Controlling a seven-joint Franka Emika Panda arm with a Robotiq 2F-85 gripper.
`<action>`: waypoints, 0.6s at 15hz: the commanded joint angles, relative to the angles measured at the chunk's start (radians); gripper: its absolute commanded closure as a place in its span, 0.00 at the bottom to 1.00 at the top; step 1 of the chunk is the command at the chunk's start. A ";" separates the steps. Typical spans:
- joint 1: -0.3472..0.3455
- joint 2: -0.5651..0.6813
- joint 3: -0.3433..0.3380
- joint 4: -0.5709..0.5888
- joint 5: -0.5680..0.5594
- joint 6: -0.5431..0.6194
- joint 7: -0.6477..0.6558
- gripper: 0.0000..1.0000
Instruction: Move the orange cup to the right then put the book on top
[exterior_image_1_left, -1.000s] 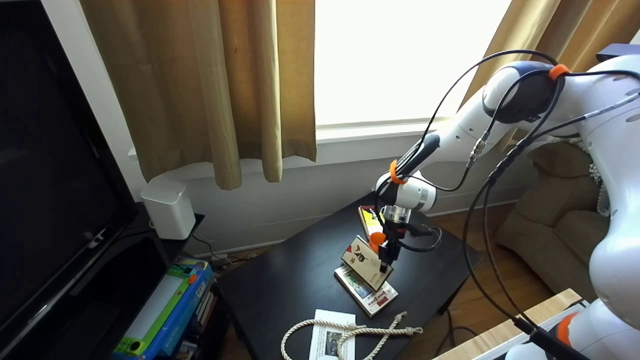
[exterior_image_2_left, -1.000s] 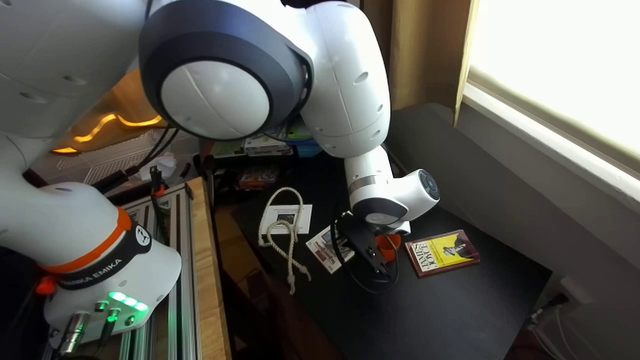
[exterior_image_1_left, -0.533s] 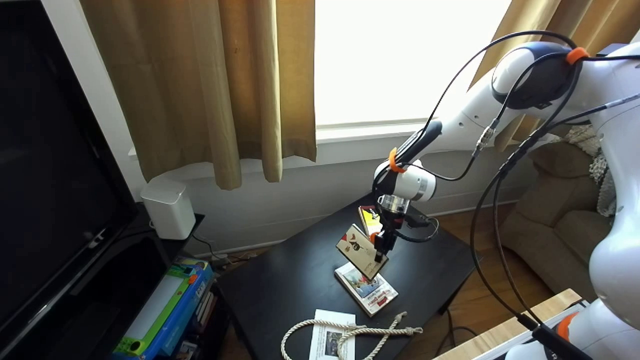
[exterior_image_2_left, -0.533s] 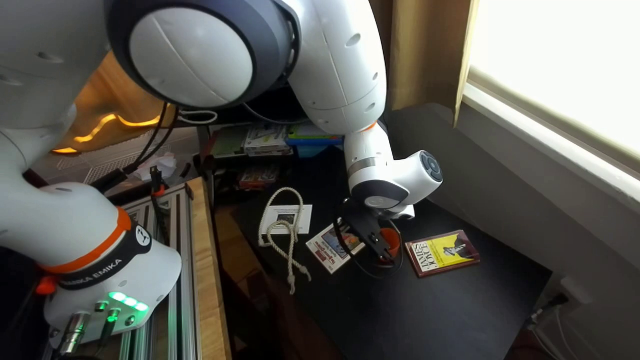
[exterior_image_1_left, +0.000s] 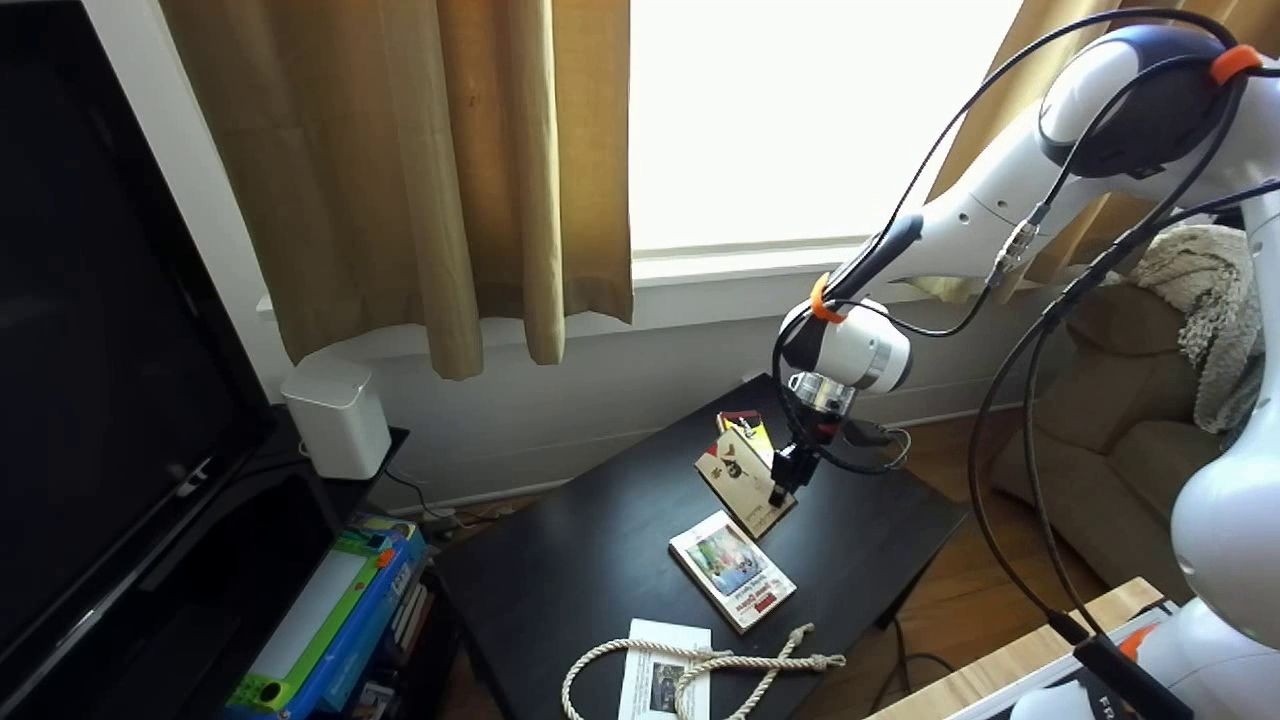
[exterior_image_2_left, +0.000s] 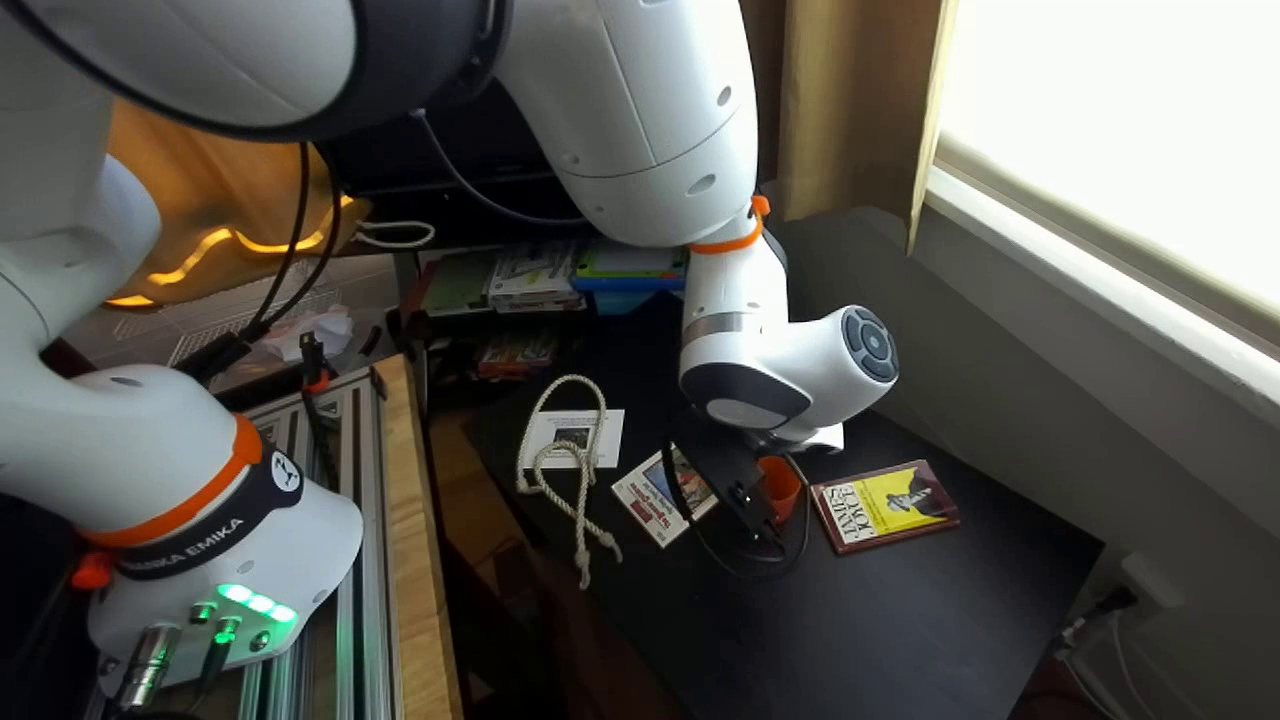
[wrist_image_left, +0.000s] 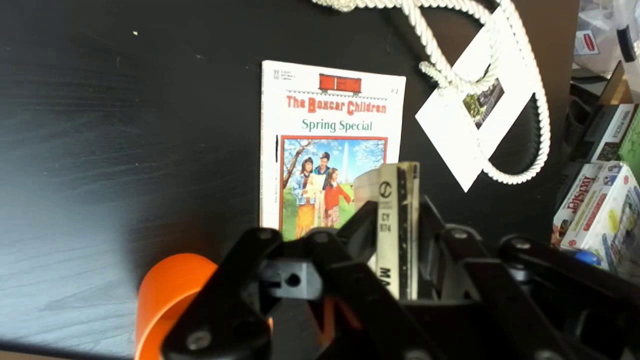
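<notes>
My gripper (wrist_image_left: 397, 215) is shut on the book (wrist_image_left: 392, 235), whose pale spine stands edge-on between the fingers in the wrist view. In an exterior view the book (exterior_image_1_left: 738, 480) shows a cream cover with a dark figure and a red corner. It is tilted and held above the table by its lower right part. The orange cup (wrist_image_left: 167, 285) stands on the table, lower left in the wrist view and partly behind the gripper's linkage. An exterior view shows the orange cup (exterior_image_2_left: 780, 487) beside the dark gripper body, and the raised book hides it from the opposite camera.
A white-covered paperback (wrist_image_left: 335, 105) lies flat on the black table (exterior_image_1_left: 580, 560). Toward the window side lies a yellow and maroon book (exterior_image_2_left: 885, 505). A pale rope (exterior_image_2_left: 580, 500) loops over a white card (exterior_image_2_left: 610, 440) near the table's end.
My gripper has lifted the book and carried it off the white paperback toward the yellow book. The paperback's cover is now uncovered in an exterior view, while the cup has gone behind the book.
</notes>
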 joint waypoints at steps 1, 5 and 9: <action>0.003 -0.005 -0.012 -0.003 0.029 0.000 -0.023 0.79; -0.011 -0.009 -0.009 -0.013 0.040 0.004 -0.033 0.95; -0.063 0.017 0.006 0.019 0.048 -0.034 -0.112 0.95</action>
